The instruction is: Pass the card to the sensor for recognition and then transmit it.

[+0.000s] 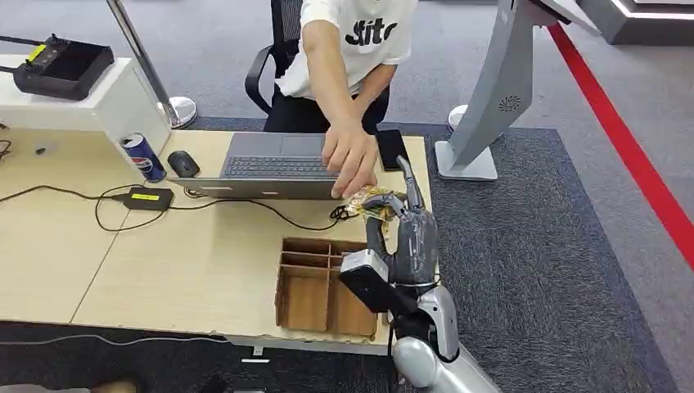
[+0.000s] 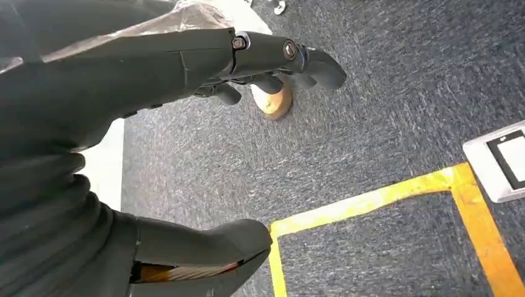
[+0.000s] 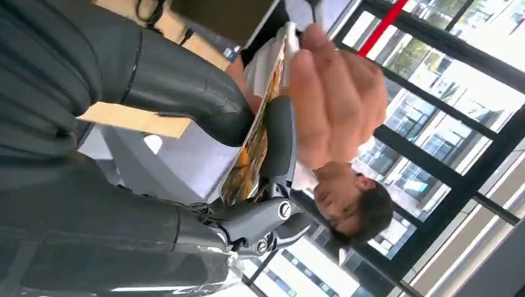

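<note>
The card, yellow and brown with a printed picture, is held upright just in front of the laptop, above the table's right end. My right hand pinches it between thumb and a finger. In the right wrist view the card is seen at a slant. A seated person's hand reaches over the laptop and its fingers grip the card's far end. My left hand hangs over grey carpet, thumb and fingers apart with nothing between them.
A grey laptop lies on the wooden table, with a flat black device to its right. A wooden divided box sits at the near edge below my right hand. A cola can, mouse and cables lie to the left. A grey kiosk stand rises at the right.
</note>
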`<action>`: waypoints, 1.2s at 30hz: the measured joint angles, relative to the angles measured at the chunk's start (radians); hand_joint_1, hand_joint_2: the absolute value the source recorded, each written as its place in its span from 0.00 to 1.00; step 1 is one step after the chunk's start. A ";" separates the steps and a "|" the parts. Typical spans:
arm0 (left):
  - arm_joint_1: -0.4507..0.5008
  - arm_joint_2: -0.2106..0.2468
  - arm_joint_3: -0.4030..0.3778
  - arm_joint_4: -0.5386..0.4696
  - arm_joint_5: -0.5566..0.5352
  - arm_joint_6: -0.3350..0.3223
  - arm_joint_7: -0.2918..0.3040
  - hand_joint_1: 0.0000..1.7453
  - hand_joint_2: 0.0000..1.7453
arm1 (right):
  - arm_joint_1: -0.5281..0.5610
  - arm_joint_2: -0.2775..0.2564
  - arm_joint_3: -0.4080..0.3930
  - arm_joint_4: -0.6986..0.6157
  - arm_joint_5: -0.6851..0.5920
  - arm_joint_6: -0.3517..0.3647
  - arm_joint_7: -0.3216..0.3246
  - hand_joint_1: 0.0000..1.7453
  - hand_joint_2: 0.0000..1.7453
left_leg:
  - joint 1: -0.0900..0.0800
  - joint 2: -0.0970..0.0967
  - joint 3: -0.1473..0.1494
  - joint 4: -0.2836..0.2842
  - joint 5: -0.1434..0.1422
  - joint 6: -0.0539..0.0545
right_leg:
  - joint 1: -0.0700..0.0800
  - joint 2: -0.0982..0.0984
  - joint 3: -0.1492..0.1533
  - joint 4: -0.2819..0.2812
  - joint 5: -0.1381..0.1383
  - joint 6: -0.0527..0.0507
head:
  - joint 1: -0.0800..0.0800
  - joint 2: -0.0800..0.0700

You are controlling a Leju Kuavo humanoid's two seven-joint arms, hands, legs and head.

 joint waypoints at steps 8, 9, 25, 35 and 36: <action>0.000 -0.003 -0.004 0.000 -0.004 -0.003 0.002 0.00 1.00 | -0.031 0.068 0.019 0.061 -0.008 0.006 -0.011 1.00 1.00 | 0.000 0.000 0.000 0.000 0.000 0.000 | 0.000 0.000 0.000 0.000 0.000 0.000 | 0.000 0.000; 0.000 -0.003 -0.005 0.000 -0.005 -0.003 0.002 0.00 1.00 | -0.034 0.073 0.020 0.068 -0.009 0.006 -0.013 1.00 1.00 | 0.000 0.000 0.000 0.000 0.000 0.000 | 0.000 0.000 0.000 0.000 0.000 0.000 | 0.000 0.000; 0.000 -0.003 -0.008 0.000 -0.013 -0.010 0.006 0.00 1.00 | -0.052 0.108 0.030 0.126 -0.039 -0.004 -0.014 0.00 1.00 | 0.000 0.000 -0.001 0.000 0.000 0.000 | 0.000 0.000 -0.001 0.000 0.000 0.000 | 0.000 0.000; 0.000 -0.003 -0.008 0.000 -0.013 -0.010 0.007 0.00 1.00 | -0.053 0.112 0.030 0.136 -0.071 0.008 -0.012 0.00 1.00 | 0.000 0.000 -0.001 0.000 0.000 0.000 | 0.000 0.000 -0.001 0.000 0.000 0.000 | 0.000 0.000; 0.000 -0.003 -0.008 0.000 -0.013 -0.010 0.007 0.00 1.00 | -0.053 0.112 0.030 0.135 -0.091 0.018 -0.012 0.00 1.00 | 0.000 0.000 -0.001 0.000 0.000 0.000 | 0.000 0.000 -0.001 0.000 0.000 0.000 | 0.000 0.000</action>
